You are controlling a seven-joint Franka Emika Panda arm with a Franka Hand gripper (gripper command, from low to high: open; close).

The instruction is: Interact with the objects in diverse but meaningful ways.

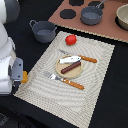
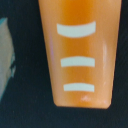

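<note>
Orange scored bread loaf (image 2: 80, 50) fills the wrist view under the claw (image 1: 20, 75), which is partly open and still opening.

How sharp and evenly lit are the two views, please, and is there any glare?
Exterior view: low-resolution and soft, evenly lit, the tomato showing a small highlight. Wrist view: very close and blurred, an orange scored piece filling the frame, with a faint glare streak along one edge.

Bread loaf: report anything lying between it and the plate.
The fork lies with its head close to the straight path from the bread loaf to the plate. The plate already carries the sausage.
</note>
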